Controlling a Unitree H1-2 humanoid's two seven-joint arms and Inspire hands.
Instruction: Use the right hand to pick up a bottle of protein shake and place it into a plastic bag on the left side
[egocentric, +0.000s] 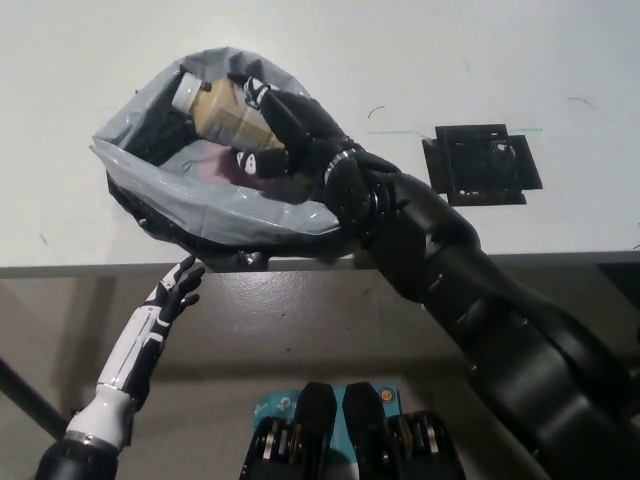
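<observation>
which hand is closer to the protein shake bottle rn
Right. The black right hand is letting go of the bottle inside the grey plastic bag; the white left hand is held open in front of the table edge.

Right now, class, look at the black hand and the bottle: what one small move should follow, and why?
Probably drawing back out of the bag. The right hand is already letting go of the protein shake bottle, tilted, already inside the mouth of the grey plastic bag but apparently above its floor. The left hand is raised in front of the table edge.
</observation>
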